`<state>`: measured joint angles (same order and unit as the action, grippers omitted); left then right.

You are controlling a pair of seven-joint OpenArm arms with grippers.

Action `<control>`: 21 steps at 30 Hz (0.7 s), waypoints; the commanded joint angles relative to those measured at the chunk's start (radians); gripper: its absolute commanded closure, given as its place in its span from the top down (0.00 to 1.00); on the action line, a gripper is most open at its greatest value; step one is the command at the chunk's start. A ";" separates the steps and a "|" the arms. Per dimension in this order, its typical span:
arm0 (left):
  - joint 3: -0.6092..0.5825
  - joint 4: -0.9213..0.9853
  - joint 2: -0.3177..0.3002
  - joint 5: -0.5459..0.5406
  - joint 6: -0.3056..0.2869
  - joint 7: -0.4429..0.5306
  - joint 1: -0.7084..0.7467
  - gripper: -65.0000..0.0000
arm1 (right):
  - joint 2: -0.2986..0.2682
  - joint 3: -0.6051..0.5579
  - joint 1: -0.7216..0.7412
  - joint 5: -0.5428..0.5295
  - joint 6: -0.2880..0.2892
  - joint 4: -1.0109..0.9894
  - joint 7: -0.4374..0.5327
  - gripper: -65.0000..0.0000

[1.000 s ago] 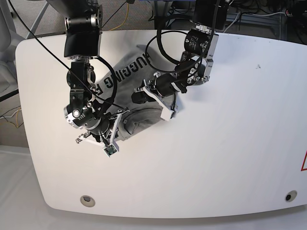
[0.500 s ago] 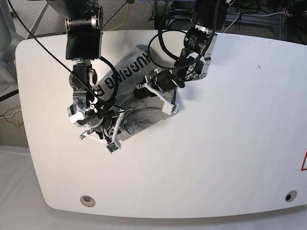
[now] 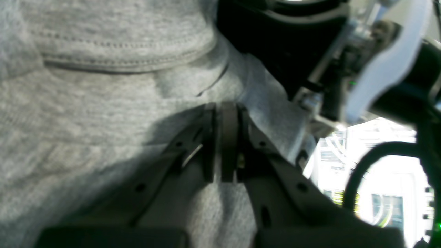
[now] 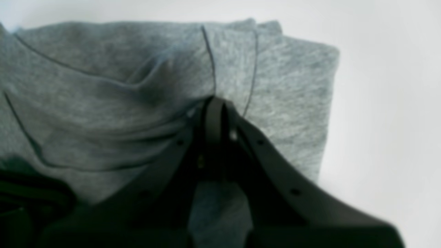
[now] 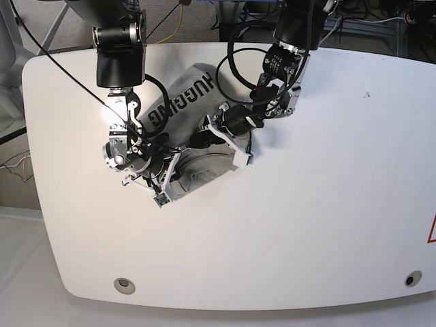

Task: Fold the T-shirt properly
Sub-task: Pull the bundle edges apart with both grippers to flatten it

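1. The T-shirt [image 5: 178, 116] lies bunched and partly folded on the white table [image 5: 327, 191], toward its far left side in the base view, with black block lettering showing.
2. The left gripper [image 3: 224, 113] has its jaws pressed together, pinching a fold of grey cloth below a stitched hem [image 3: 120, 51].
3. The right gripper [image 4: 215, 103] is likewise clamped on a folded edge of the shirt.
4. Both arms crowd over the shirt, with black cables [image 5: 235, 51] looping over its upper part and hiding much of it.

Heather-grey T-shirt [image 5: 194, 129] with black block lettering lies on a white table [image 5: 327, 197].
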<state>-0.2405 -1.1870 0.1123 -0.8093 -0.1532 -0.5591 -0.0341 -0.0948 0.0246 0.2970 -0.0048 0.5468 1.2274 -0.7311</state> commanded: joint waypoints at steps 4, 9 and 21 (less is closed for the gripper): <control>0.011 0.020 -0.064 0.035 0.060 -0.031 0.013 0.03 | -0.039 0.001 0.005 -0.001 0.000 -0.014 0.037 0.01; 0.011 0.014 -0.095 0.035 0.060 -0.032 0.013 0.03 | -0.081 0.005 -0.012 -0.004 0.000 -0.016 0.043 0.01; 0.011 -0.143 -0.182 0.034 0.154 -0.040 0.009 0.03 | -0.127 0.107 -0.086 -0.008 0.000 -0.014 0.044 0.01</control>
<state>-0.2337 -1.3022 -0.0521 -0.7803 -0.0257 -0.5846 -0.0212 -0.2058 0.1131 0.2226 -0.0601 0.5545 1.2129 -0.6224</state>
